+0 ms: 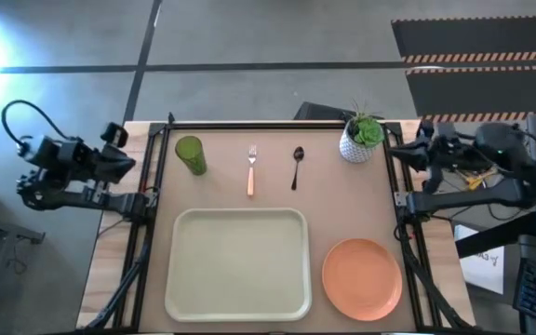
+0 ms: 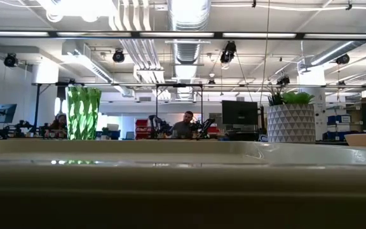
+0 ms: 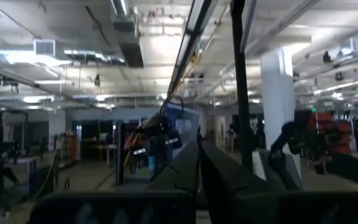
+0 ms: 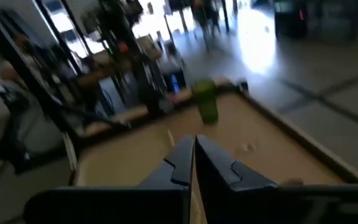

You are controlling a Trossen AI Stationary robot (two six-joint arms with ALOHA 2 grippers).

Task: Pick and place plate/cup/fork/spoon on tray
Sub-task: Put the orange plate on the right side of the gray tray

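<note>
Across the tan desk (image 1: pixel 342 200) nothing has reached the smooth cream tray (image 1: pixel 238 262) with its rounded corners and raised rim. Beside it lies the round flat peach plate (image 1: pixel 362 278). Along the far edge stand the ribbed green cup (image 1: pixel 190 154), the orange-handled fork (image 1: pixel 251 170), the thin dark spoon (image 1: pixel 297 167) and a faceted white plant pot (image 1: pixel 358 145). Both arms wait off the sides, left fingers (image 3: pixel 199 163) and right fingers (image 4: pixel 194 163) pressed together, empty.

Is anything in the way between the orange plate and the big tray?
No. The plate lies on the table right beside the tray, on its right, and nothing sits between them. The tray holds nothing yet.
</note>
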